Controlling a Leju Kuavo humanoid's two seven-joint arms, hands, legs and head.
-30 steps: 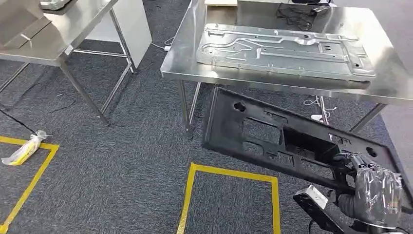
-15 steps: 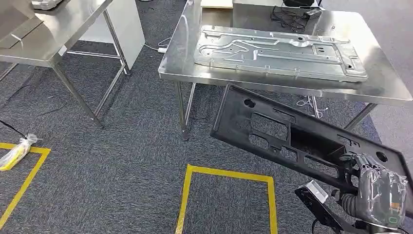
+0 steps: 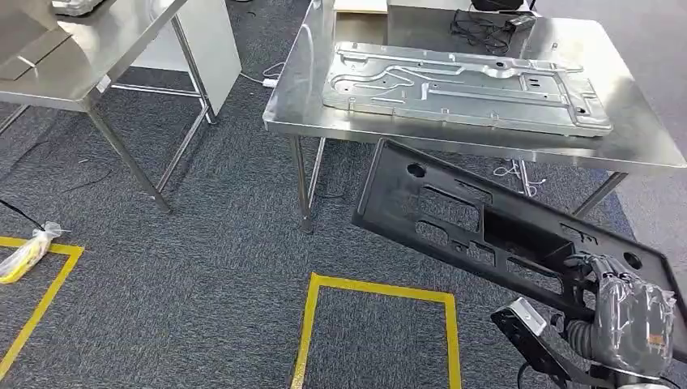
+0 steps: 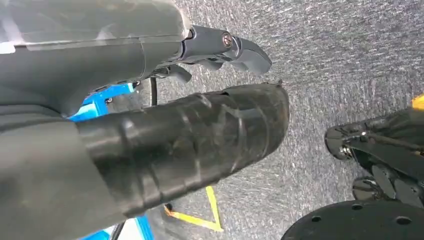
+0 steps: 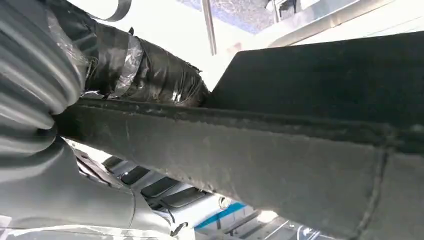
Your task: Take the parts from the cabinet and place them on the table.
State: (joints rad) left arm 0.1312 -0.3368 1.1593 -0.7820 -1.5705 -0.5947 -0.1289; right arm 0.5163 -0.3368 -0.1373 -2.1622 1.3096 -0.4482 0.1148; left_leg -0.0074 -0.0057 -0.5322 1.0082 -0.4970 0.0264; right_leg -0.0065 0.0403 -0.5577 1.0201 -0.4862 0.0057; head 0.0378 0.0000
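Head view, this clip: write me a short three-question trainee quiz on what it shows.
1. True or false: the black panel already lies on the steel table.
2. Which hand holds the black panel? A) left B) right
3. What already lies on the steel table, next to the tangle of black cables?

Key
1. False; it is off the table, tilted, below the near edge.
2. B; the right hand grips its lower end.
3. A stamped metal plate.
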